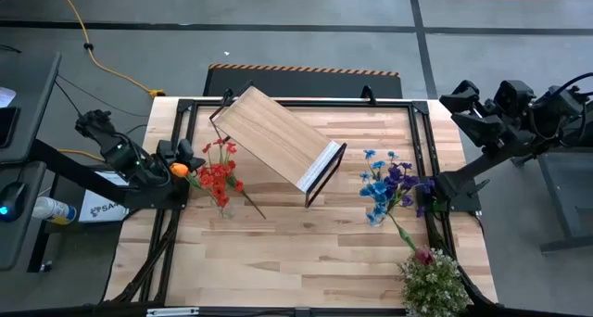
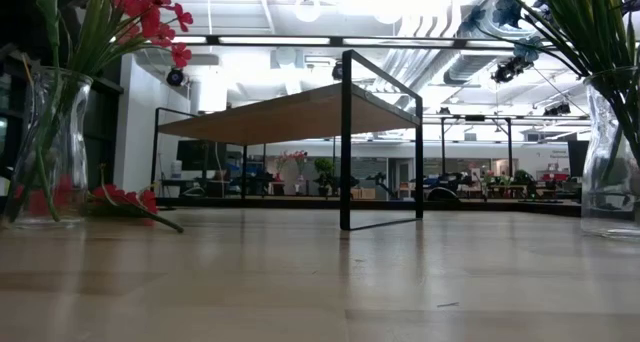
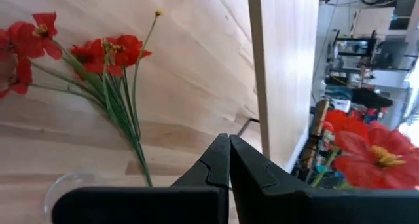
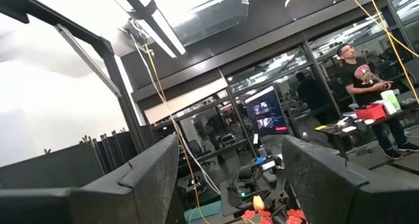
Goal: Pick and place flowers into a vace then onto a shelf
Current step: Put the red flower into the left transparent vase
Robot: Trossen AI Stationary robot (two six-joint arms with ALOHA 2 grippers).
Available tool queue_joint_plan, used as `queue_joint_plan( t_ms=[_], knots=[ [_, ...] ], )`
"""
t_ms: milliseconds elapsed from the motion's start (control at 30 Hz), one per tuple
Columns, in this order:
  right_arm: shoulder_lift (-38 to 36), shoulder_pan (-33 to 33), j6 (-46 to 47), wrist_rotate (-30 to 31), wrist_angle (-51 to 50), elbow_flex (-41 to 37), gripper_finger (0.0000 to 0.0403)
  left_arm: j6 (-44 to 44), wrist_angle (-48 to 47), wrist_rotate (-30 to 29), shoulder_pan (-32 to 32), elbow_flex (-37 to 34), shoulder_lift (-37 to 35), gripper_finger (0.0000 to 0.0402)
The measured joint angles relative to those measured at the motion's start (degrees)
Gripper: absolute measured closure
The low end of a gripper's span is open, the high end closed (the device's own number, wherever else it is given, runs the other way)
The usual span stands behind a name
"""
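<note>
My left gripper (image 1: 185, 159) hovers at the table's left edge, shut (image 3: 229, 149), with an orange flower (image 1: 178, 169) right at it. Beside it, red sprays (image 1: 218, 173) stand with their stems in a glass vase (image 1: 223, 206). Another red flower (image 2: 125, 198) lies on the table against that vase. The shelf (image 1: 278, 139) stands on its legs, skewed, at the far middle. Blue and purple blooms (image 1: 384, 183) fill a second vase (image 1: 375, 215). A pink rose (image 1: 424, 257) lies at the near right. My right gripper (image 4: 229, 181) is open, raised beyond the right edge. My left gripper is shut with the orange flower's bloom (image 3: 373, 155) up in the air close beside it, clear of the table. Its green stem (image 3: 326, 170) runs down into the glass vase. The gripper's own body hides part of the stem.
A bushy green plant (image 1: 432, 285) sits at the near right corner. A black frame (image 1: 419, 108) runs along the table's edges. Bare wood (image 1: 306, 252) lies between the two vases, toward the near edge. A person (image 4: 359, 73) stands in the room beyond.
</note>
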Motion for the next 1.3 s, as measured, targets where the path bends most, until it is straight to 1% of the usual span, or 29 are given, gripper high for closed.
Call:
queue_joint_plan(
  t_ms=[67, 300, 600, 767, 900, 1133, 1300],
  knots=[
    [0.00, 0.00, 0.00, 0.00, 0.00, 0.00, 0.0142, -0.16, -0.18, 0.23, 0.59, 0.00, 0.91, 0.0355],
    [0.00, 0.00, 0.01, -1.16, 0.00, 0.00, 0.0142, 1.89, 0.19, 1.34, 6.70, 0.02, 3.33, 0.0355],
    [0.00, 0.00, 0.48, -1.52, 0.00, 0.00, 0.0142, 6.93, 0.37, 2.61, 12.86, 0.04, 0.67, 0.0355],
    [0.02, 0.02, 0.62, -2.14, 0.00, 0.00, 0.0142, 10.87, 1.93, 5.00, 13.76, 0.04, 0.09, 0.0355],
    [0.02, 0.00, 0.61, -2.43, 0.00, 0.00, 0.0142, 12.15, 3.33, 6.65, 13.73, 0.04, 0.08, 0.0355],
    [0.00, 0.00, 0.48, -2.43, 0.02, 0.00, 0.0142, 12.35, 4.88, 8.27, 13.74, 0.02, 1.82, 0.0355],
    [0.02, 0.01, -0.59, -2.14, 0.65, 0.00, 0.0142, 11.23, 6.68, 12.02, 13.77, -0.09, 2.25, 0.0355]
  ],
)
